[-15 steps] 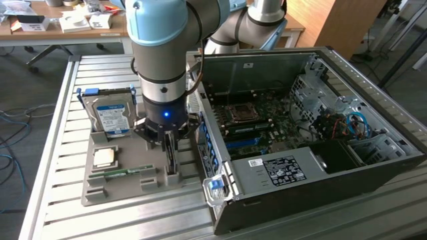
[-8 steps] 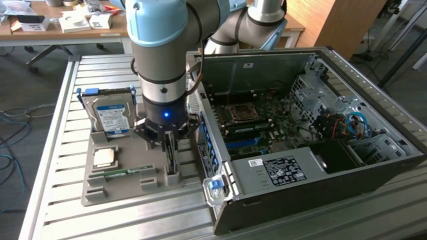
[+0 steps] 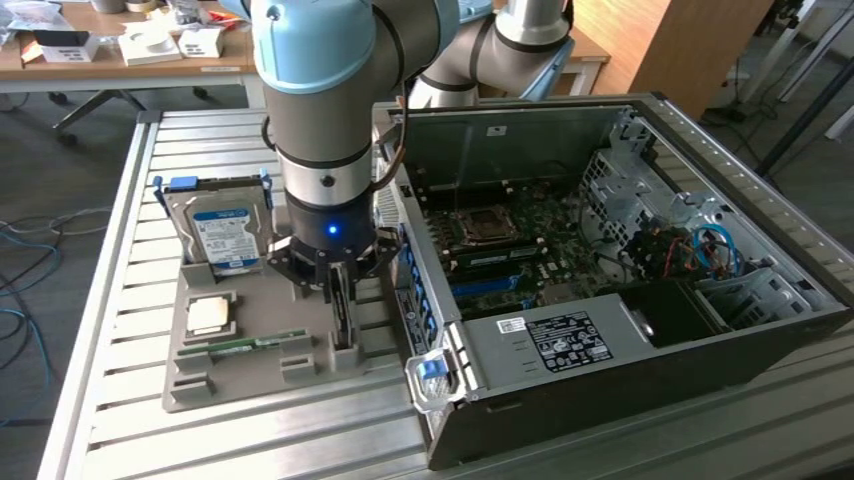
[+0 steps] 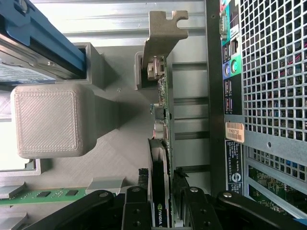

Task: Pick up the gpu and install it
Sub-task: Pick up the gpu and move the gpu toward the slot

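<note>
The gpu (image 4: 159, 182) stands on edge in a slot of the gray holder (image 3: 254, 385) on the desk (image 3: 114, 300), bracket exposed, so the jaws can reach both faces; they straddle it and look clamped on it, card not yet lifted. The open computer case (image 3: 534, 105) lies just beside. One gpu, one hard drive (image 3: 223, 235), one memory stick (image 3: 247, 345).

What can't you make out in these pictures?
Exterior view: the gripper hides much of the graphics card.
Wrist view: the card stands edge-on, faces unseen; the gripper covers one end.
Wrist view: the hard drive is cut off by the picture's edge.
</note>
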### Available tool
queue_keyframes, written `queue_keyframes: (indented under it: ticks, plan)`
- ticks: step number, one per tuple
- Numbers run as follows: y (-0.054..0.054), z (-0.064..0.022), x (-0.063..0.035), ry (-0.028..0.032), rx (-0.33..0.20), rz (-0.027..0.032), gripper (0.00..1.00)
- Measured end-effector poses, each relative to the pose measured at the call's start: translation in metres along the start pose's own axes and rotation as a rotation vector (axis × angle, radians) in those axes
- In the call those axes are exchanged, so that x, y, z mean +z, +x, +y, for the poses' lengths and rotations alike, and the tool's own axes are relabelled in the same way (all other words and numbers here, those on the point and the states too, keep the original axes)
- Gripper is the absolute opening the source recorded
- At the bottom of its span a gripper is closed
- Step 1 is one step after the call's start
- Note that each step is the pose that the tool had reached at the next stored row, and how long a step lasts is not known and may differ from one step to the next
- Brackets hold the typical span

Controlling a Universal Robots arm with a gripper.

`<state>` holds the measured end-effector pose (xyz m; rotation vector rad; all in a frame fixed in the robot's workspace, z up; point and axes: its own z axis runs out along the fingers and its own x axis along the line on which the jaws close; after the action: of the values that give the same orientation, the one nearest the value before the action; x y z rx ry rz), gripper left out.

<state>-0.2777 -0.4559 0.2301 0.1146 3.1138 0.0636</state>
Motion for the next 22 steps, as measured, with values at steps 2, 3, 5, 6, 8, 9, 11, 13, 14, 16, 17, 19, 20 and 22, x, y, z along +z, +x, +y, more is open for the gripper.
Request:
queue_keyframes:
  ticks: [2,3,5,6,8,9,11,13,14,16,17,19,20,22]
  plan:
    - [0.0000,0.0000,0.0000,0.0000,0.000,0.0000,0.35]
    - [0.0000,0.0000,0.0000,0.0000,0.000,0.0000,0.35]
    - [0.0000,0.0000,0.0000,0.0000,0.000,0.0002,0.33]
    - [0.0000,0.0000,0.0000,0.0001,0.000,-0.0001,0.27]
    - [0.0000,0.0000,0.0000,0.0000,0.000,0.0000,0.26]
    - [0.0000,0.0000,0.0000,0.0000,0.000,0.0000,0.26]
    - [0.0000,0.0000,0.0000,0.0000,0.000,0.0000,0.26]
    - [0.0000,0.0000,0.0000,0.0000,0.000,0.0000,0.26]
    - [0.0000,0.0000,0.0000,0.0000,0.000,0.0000,0.26]
    - [0.0000,0.0000,0.0000,-0.0002,-0.005,0.0001,0.26]
    - [0.0000,0.0000,0.0000,-0.0003,-0.010,0.0003,0.26]
    - [0.0001,0.0000,0.0000,-0.0004,-0.018,0.0007,0.26]
    - [0.0000,0.0000,0.0000,-0.0004,-0.019,0.0008,0.26]
    - [0.0000,0.0000,0.0000,-0.0004,-0.019,0.0008,0.26]
